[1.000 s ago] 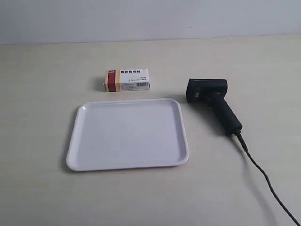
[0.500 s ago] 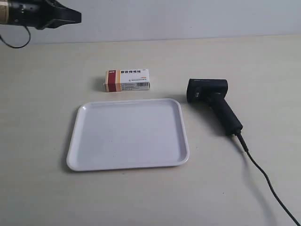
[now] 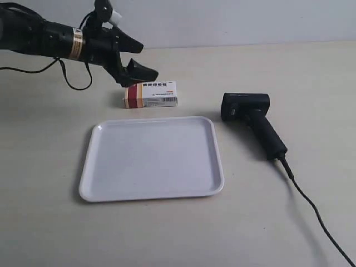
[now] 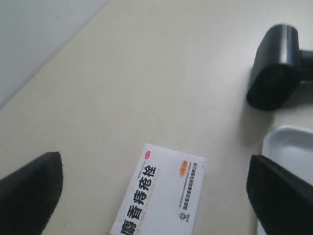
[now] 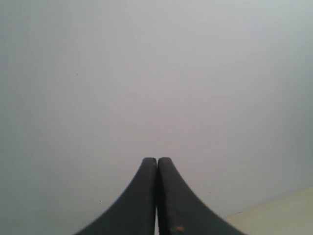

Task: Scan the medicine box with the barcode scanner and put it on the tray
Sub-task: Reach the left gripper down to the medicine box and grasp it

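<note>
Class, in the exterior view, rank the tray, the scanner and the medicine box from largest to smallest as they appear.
1. Tray, clearly largest.
2. Scanner, cable not counted.
3. Medicine box, smallest, though it lies slightly farther back.

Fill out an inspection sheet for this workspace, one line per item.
Surface: beige table, bare apart from the job's things.
Medicine box: on the table beyond the tray, ungripped.
Barcode scanner: lying on the table beside the tray.
Tray: empty.
Clutter: nothing seen.
Left gripper: open, hovering over the box.
Right gripper: shut, facing the wall.
Cables: scanner cable trails off the frame edge.
Surroundings: plain pale wall.
</note>
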### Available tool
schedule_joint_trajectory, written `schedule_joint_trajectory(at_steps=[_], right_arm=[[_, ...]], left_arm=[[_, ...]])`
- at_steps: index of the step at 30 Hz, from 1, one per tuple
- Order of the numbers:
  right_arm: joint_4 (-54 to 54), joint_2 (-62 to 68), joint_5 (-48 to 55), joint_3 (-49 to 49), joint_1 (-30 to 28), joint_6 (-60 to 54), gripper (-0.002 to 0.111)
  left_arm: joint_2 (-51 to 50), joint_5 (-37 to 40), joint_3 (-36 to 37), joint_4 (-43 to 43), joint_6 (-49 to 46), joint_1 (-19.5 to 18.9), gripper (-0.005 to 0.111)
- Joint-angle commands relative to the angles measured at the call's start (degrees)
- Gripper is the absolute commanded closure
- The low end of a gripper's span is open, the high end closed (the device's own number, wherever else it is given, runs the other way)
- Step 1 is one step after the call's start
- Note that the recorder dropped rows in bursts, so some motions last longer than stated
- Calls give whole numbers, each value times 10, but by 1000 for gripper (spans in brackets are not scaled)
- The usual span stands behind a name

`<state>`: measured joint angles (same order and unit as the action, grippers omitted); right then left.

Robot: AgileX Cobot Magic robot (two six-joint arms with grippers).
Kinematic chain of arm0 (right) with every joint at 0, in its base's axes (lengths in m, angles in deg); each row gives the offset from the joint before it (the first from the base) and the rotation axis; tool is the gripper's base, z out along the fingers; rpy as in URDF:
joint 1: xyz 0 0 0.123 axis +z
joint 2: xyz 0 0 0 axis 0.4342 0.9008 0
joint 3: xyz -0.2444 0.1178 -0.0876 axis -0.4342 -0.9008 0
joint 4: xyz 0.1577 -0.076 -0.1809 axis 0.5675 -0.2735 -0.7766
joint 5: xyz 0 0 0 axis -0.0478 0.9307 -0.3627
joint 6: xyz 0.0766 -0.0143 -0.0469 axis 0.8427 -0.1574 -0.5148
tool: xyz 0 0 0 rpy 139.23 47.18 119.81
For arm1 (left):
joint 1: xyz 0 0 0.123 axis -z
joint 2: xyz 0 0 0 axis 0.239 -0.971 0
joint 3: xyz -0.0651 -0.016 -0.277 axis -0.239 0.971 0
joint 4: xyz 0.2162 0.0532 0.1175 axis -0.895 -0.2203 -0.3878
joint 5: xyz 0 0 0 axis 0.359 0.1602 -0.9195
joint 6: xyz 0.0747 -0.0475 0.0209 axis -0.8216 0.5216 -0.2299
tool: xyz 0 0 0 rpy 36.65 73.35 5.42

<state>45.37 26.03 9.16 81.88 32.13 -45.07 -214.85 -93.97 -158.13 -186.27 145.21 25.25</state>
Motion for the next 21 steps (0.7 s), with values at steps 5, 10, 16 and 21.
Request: schedule_joint_trajectory(at_steps=[5,10,16,21], right_arm=[[-3,-4,3,-3,2,-10,108],[-3,-4,4,-3,2,-10,108],[-3,-4,3,-3,2,-10,108],[-3,-4,-9,-3,2,-12,108]], left_arm=[[-68,103,-3,3,-65,6,2],[-91,89,-9,3,-67,6,2],[-113,76,-23,3,-64,6,32],[-101,51,-23,3,-52,6,95]])
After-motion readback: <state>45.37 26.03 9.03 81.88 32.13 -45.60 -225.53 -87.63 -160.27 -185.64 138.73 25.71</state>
